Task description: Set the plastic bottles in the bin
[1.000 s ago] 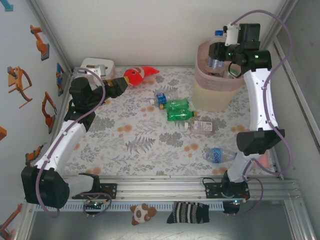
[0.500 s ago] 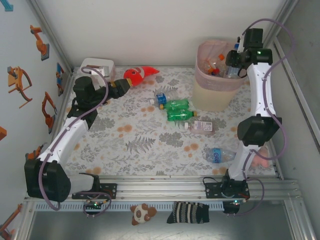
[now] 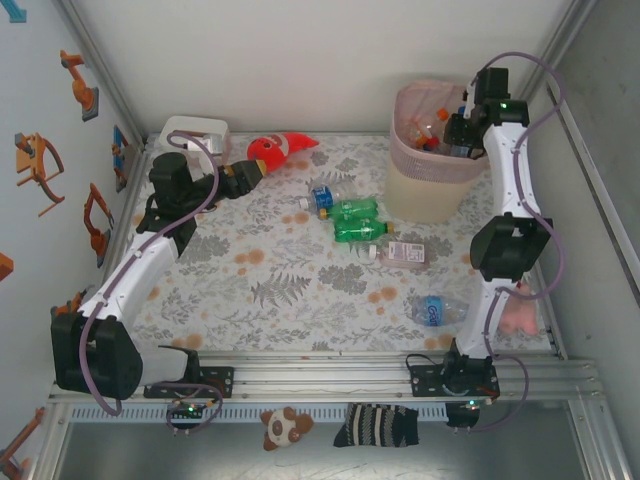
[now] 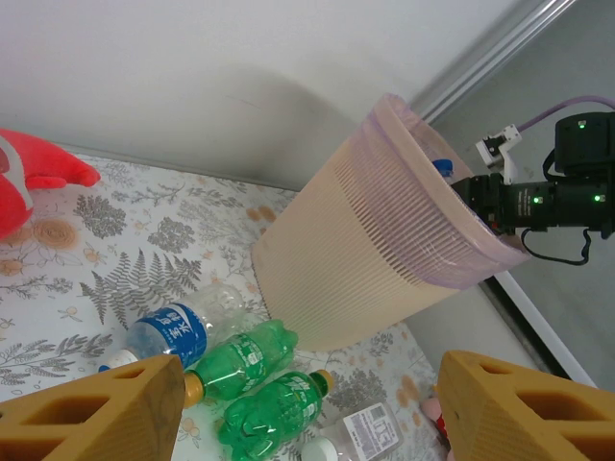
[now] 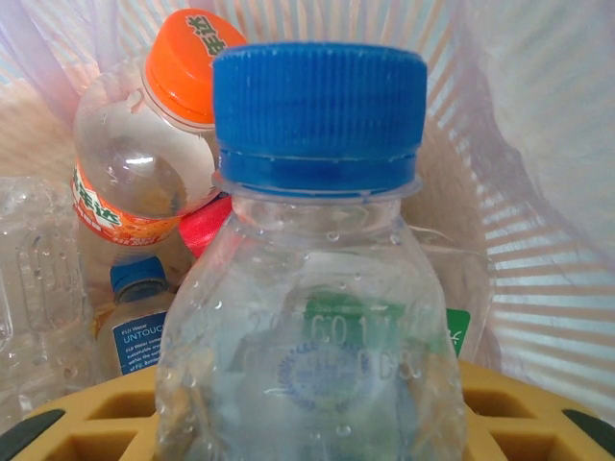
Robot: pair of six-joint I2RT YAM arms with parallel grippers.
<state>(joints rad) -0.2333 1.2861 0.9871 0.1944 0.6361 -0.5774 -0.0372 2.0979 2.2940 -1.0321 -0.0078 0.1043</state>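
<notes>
Right gripper point(image 5: 307, 408): jaws closed partway on a clear plastic bottle with a blue cap point(image 5: 317, 288). The yellow fingers point(image 5: 86, 408) clamp its upper body, so the bottle stands upright with the cap uppermost. The grip leaves neck and cap free, which I judge suits a straight drop.

Position: the gripper point(image 3: 462, 128) hangs at the far right rim of the tall beige ribbed bin with a pink liner point(image 3: 425, 195), and the bottle is already inside the mouth. Below and behind it lie an orange-capped clear bottle with an orange label point(image 5: 144, 163) and a small blue-capped bottle with a dark blue label point(image 5: 135, 317). The bin is part filled.

Judgement: release step in hand. Opening the jaws should be enough, as the bottle is clear of the rim.

Left gripper point(image 4: 307, 408): jaws wide apart and holding nothing. It point(image 3: 245, 172) hovers beside the red-orange fish toy point(image 3: 275, 150) and is aimed across the floral tablecloth point(image 3: 280, 290). Probably staged for the next pick.

On the cloth:
- a clear bottle with a blue label point(image 3: 322, 195)
- two green bottles point(image 3: 355, 210) touching side by side, near the bin's foot
- a clear bottle with a pale pink label point(image 3: 400, 252)
- a clear blue-labelled bottle point(image 3: 435, 310) near the right arm's base, well apart from the others
</notes>
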